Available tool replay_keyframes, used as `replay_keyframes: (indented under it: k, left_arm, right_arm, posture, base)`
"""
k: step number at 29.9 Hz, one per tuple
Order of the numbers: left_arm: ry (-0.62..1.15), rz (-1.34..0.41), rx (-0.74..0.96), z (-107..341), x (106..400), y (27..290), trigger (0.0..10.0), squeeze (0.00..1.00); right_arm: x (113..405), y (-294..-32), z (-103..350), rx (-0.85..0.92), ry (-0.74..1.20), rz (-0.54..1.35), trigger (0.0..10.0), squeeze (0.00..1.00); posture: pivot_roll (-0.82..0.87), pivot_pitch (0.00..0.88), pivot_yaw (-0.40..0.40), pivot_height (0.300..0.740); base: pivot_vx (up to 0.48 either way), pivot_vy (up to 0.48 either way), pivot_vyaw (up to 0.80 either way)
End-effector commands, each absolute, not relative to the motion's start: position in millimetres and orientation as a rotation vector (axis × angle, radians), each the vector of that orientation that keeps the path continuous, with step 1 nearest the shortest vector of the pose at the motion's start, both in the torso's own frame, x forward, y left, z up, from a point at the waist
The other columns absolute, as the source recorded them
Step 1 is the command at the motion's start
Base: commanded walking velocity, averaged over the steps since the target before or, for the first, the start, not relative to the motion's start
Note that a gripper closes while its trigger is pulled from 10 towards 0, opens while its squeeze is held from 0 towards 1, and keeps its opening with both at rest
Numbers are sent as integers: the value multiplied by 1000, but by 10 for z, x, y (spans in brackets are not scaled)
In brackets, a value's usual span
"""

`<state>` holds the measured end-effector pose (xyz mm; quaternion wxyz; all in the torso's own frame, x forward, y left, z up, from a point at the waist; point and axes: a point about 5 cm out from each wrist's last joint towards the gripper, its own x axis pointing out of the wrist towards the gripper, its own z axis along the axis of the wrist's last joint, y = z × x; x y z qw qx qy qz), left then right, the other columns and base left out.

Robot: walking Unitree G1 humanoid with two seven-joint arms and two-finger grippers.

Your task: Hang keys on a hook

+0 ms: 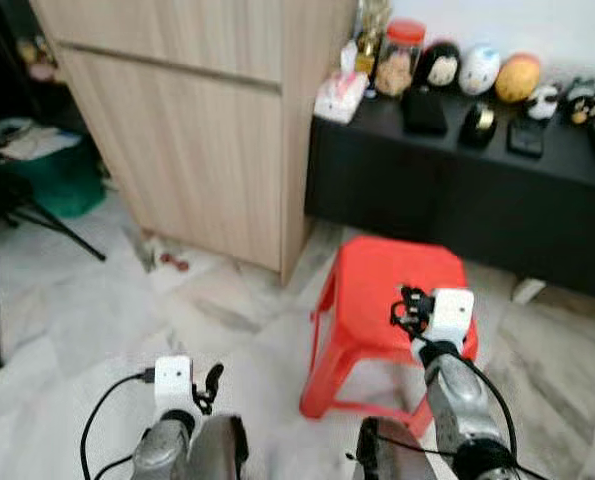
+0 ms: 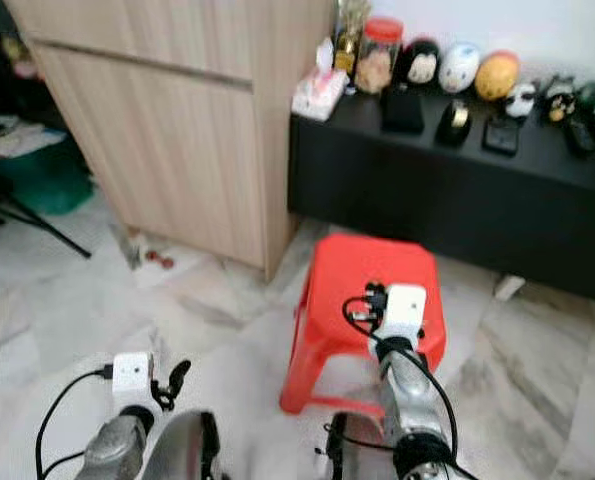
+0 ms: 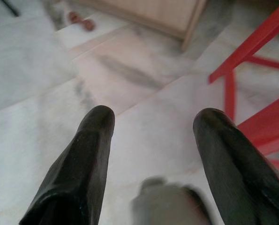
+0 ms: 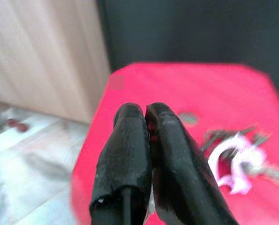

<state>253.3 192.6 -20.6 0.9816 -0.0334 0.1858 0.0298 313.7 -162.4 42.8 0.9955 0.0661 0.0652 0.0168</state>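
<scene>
Task at an early stage: the bunch of metal keys on a pale pink ring (image 4: 235, 159) lies on the glossy red plastic stool (image 1: 377, 290), just beside the right gripper (image 4: 146, 117), ungrasped; I see no hook. Right gripper's 2 smooth black fingers are pressed together, empty. Left gripper (image 3: 151, 124) is spread above veined marble floor (image 3: 36, 93)

Stool (image 1: 397, 290) on floor (image 1: 97, 330) in front of low cabinet (image 1: 477, 200), wooden cupboard (image 1: 197, 130) to its left. Keys (image 4: 237, 159) on stool top. Right gripper (image 4: 146, 140) over stool's near edge; left gripper (image 3: 153, 140) above floor, left of stool.
</scene>
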Motion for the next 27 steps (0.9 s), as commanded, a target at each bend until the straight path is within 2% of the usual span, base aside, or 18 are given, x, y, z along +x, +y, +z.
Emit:
replay_keyframes:
  k: [1, 6, 15, 24, 27]
  left_arm:
    - [387, 68, -84, -245, 2485, 1926, 10000, 0]
    - [378, 67, -87, -236, 2490, 1925, 10000, 0]
    - [324, 47, -67, -139, 2573, 1944, 10000, 0]
    - [214, 12, -45, 71, 2745, 1941, 10000, 0]
    - [174, 0, -46, 146, 2800, 1928, 10000, 0]
  right_arm:
    - [3132, -1652, 424, 133, 135, 25, 10000, 0]
    - [3135, -1652, 425, 132, 137, 27, 10000, 0]
    - [3173, -1697, 488, 98, 121, 31, 10000, 0]
    - [3215, -1635, 542, 113, 113, 75, 10000, 0]
    - [3224, -1624, 543, 64, 132, 89, 10000, 0]
  posture:
    - [114, 109, -28, 596]
    - [114, 108, -27, 596]
    - [110, 93, -26, 596]
    - [109, 76, -24, 650]
    - [109, 70, -24, 670]
  base:
    - [-292, 0, 0]
    - [-280, 0, 0]
    - [0, 0, 0]
    - [0, 0, 0]
    - [0, 0, 0]
